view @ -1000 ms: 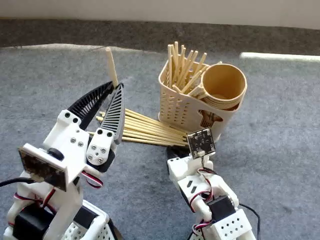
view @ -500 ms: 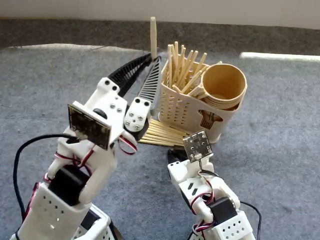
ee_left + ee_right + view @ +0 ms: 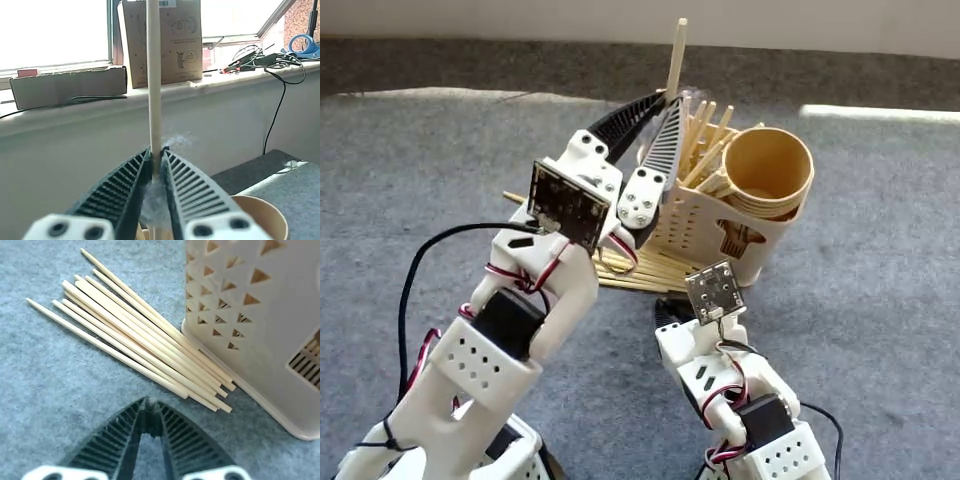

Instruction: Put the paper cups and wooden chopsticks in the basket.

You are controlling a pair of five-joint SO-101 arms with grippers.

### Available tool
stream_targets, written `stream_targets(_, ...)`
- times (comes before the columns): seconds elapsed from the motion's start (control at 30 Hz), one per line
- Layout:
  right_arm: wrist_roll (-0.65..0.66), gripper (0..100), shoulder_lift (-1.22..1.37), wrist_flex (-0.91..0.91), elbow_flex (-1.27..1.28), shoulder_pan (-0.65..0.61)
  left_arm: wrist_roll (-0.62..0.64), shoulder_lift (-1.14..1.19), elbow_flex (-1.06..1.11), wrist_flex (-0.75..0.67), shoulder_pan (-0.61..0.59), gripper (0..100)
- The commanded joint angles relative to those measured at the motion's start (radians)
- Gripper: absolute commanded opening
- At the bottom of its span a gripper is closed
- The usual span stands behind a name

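My left gripper (image 3: pixel 665 105) hangs over the near-left corner of the cream basket (image 3: pixel 692 215), shut on one wooden chopstick (image 3: pixel 676 52) that stands upright. The same chopstick (image 3: pixel 153 75) rises straight from between the black fingers (image 3: pixel 187 182). Inside the basket stand several chopsticks (image 3: pixel 698 135) and a stack of paper cups (image 3: pixel 768 170). A cup rim (image 3: pixel 262 212) shows below the left gripper. A loose bundle of chopsticks (image 3: pixel 145 342) lies on the grey carpet beside the basket wall (image 3: pixel 250 305). My right gripper (image 3: pixel 148 416) is low over the carpet just short of that bundle, shut on nothing.
Grey carpet (image 3: pixel 880 300) covers the table, with open floor to the right of the basket. The right arm (image 3: pixel 730 380) stands in front of the basket. A cardboard box (image 3: pixel 160 40) and cables sit on a window ledge behind.
The left arm has swung right and away from the camera, carrying the upright chopstick from left of the basket to above its near-left corner. The right arm has barely moved.
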Motion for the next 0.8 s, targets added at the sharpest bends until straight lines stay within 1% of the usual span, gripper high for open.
stream_targets(0.0,0.011,0.5,-0.021,0.004,0.143,-0.005,-0.014,0.035,-0.044,-0.066,0.010,1)
stream_targets(0.13,0.011,0.5,-0.021,0.004,0.143,-0.005,-0.095,0.099,-0.044,-0.110,0.010,1)
stream_targets(0.37,0.011,0.5,-0.021,0.004,0.143,-0.005,-0.095,0.165,-0.035,-0.107,0.010,1)
stream_targets(0.43,0.011,0.5,-0.021,0.004,0.143,-0.005,-0.094,0.166,-0.036,-0.078,0.010,2)
stream_targets(0.57,0.011,0.5,-0.021,0.004,0.143,-0.005,-0.094,0.163,-0.042,0.011,0.010,8)
stream_targets(0.67,0.011,0.5,-0.021,0.004,0.143,-0.005,-0.097,0.163,-0.044,0.043,0.002,8)
stream_targets(0.77,0.011,0.5,-0.021,0.004,0.143,-0.005,-0.097,0.163,-0.044,0.044,-0.024,8)
